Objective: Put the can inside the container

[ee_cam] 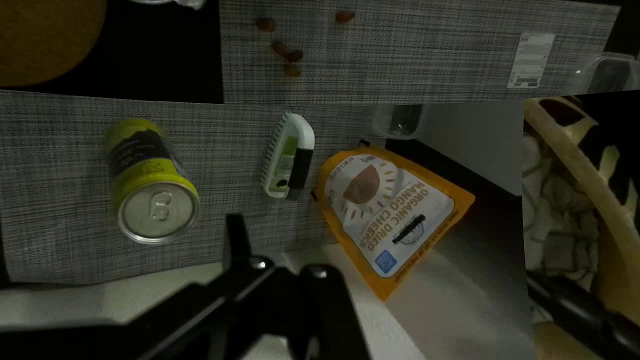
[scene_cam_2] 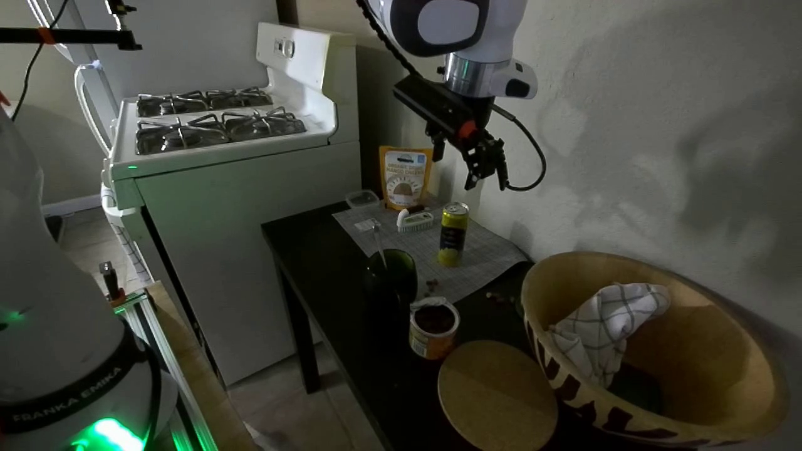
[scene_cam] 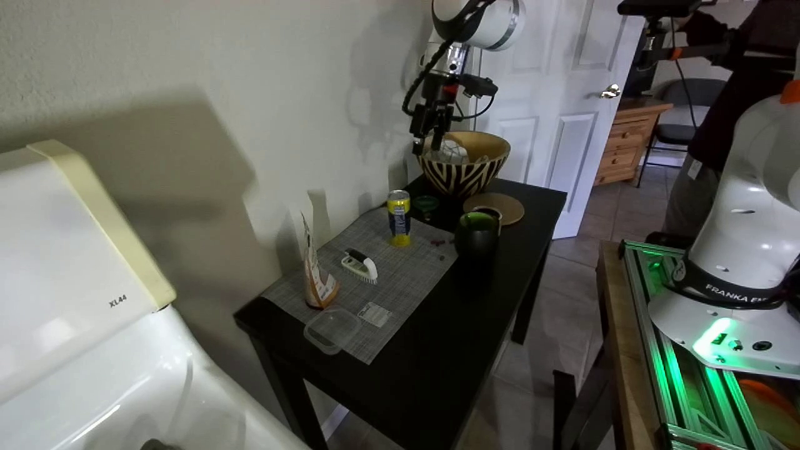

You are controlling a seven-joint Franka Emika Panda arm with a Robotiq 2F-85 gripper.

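The yellow can (scene_cam: 399, 219) is standing upright on the gray mat (scene_cam: 412, 275), nearer one end of it. The clear container (scene_cam: 332, 328) is straddling the mat's opposite end, partly on and partly off. The gripper (scene_cam_2: 487, 182) is hanging well above the mat's level, its jaws standing apart; whether it is hovering directly over the mat cannot be told. A brush (scene_cam_2: 415, 221) is lying mid-mat, and a mango pouch (scene_cam_2: 405, 178) is standing at one of the mat's long edges. The dark green cup (scene_cam: 475, 242) is standing just past the other long edge, while the striped bowl (scene_cam: 459, 181), holding a checked cloth (scene_cam_2: 617, 316), is sitting beyond the mat's can end.
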